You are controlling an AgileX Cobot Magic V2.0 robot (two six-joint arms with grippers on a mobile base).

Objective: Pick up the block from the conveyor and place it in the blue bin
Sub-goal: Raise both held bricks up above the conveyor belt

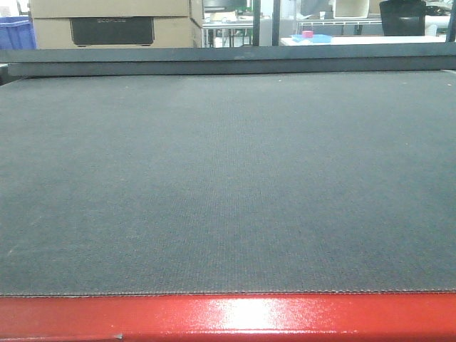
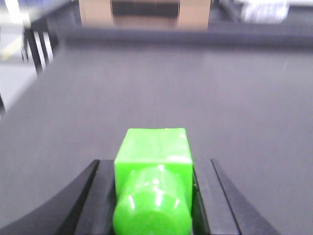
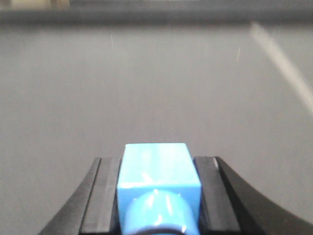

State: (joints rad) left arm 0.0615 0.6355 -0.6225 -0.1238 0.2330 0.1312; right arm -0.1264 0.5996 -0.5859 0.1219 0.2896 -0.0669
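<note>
The conveyor [image 1: 228,178] fills nearly the whole front view. It is one wide, flat, dark grey belt with a fine woven grain, and in both wrist views it runs on ahead of me and below me. Along its near edge lies a glossy red metal frame [image 1: 228,317] that catches a white glare. A dark, matt rail [image 1: 228,60] closes off the far edge.

My left claw [image 2: 154,160] has two black, curved fingers [image 2: 93,200]. They sit close on either side of a bright green piece [image 2: 152,181], which is a smooth plastic cube with a rounded, shiny knob towards the camera. My right claw [image 3: 156,158] looks the same, with two black fingers [image 3: 105,196] flanking a light blue piece [image 3: 159,191] of the same cube-and-knob shape. Each claw is clamped on its piece.

Beyond the rail the room is bright and cluttered. Two brown cardboard boxes [image 1: 114,21] are stacked there, the lower one with a dark panel on its face. One blue crate [image 1: 14,32] shows at the far left. On a white worktop [image 1: 370,40] further back there is one shallow blue tray [image 1: 313,38] with a small pink thing [image 1: 307,33] in it. One black chair [image 1: 402,18] stands to the right.
</note>
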